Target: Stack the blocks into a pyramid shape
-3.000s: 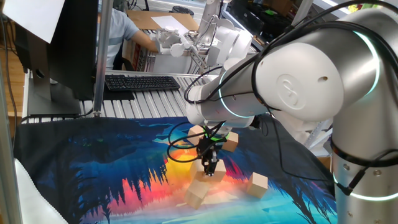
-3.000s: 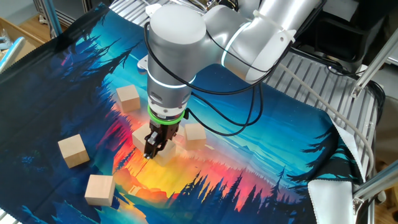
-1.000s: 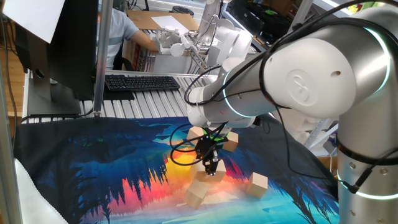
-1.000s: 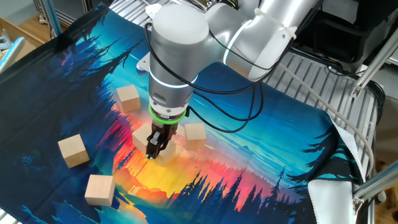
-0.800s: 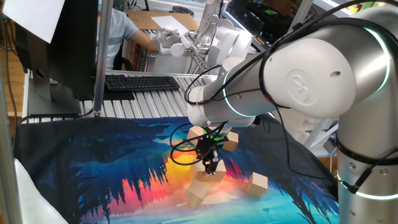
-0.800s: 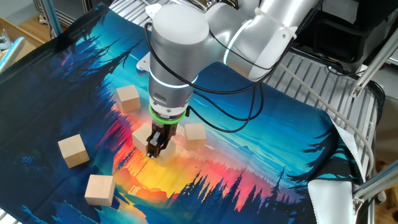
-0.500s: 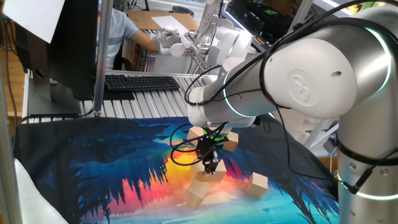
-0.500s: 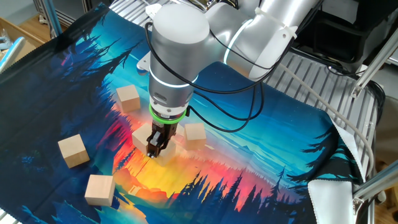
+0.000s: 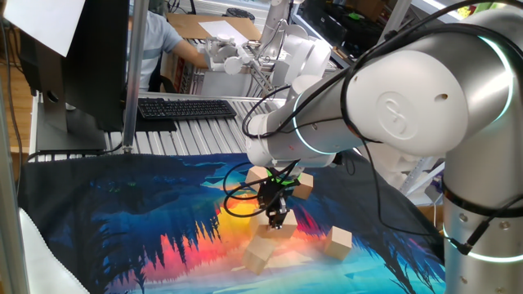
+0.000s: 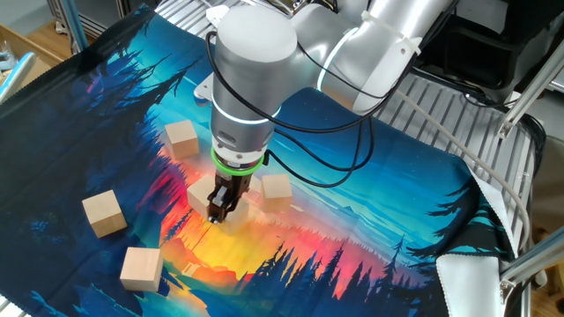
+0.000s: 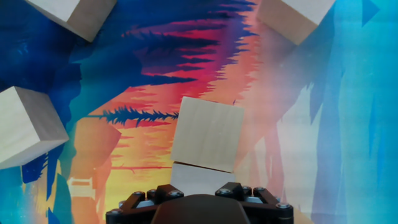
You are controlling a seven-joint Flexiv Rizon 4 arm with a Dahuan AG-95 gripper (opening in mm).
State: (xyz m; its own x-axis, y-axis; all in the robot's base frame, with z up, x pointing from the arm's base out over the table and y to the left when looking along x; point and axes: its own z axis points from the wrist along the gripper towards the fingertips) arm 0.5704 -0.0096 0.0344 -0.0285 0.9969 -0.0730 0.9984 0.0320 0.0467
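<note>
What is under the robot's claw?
A wooden block sits right below the gripper on the painted cloth. The claw covers the block's near edge, so any grip there stays hidden.

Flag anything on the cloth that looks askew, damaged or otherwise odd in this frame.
Nothing looks damaged or spilled. The blocks lie scattered at mixed angles on the printed cloth, none stacked. In the hand view, one block sits slightly rotated in front of the gripper.
</note>
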